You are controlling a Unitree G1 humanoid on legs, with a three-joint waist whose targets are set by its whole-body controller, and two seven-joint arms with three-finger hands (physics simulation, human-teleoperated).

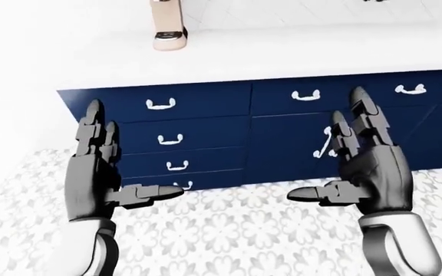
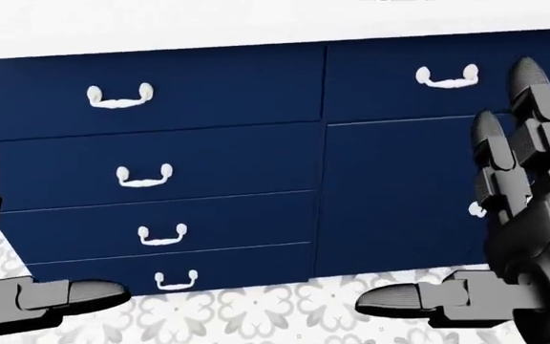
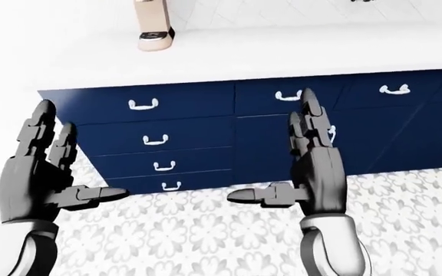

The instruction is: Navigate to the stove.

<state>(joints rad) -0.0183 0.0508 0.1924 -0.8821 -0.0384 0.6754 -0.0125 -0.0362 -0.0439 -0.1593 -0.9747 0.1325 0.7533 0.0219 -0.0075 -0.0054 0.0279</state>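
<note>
I have both hands raised in the lower half of the left-eye view. My left hand (image 1: 90, 172) stands at lower left, fingers straight up and spread, thumb pointing toward the centre, holding nothing. My right hand (image 1: 371, 169) mirrors it at lower right, also splayed wide and empty, thumb pointing left.

Between and above them runs a row of navy cabinets (image 1: 206, 132) with white handles (image 1: 160, 104): a stack of four drawers left of centre, more drawers and doors to the right. A white countertop (image 1: 282, 54) crosses the upper part of the frame, and a beige object (image 1: 169, 26) stands on it at upper left; I cannot tell what it is. Patterned grey-and-white floor tiles (image 1: 244, 230) fill the bottom.

The stove does not show in any of my views.
</note>
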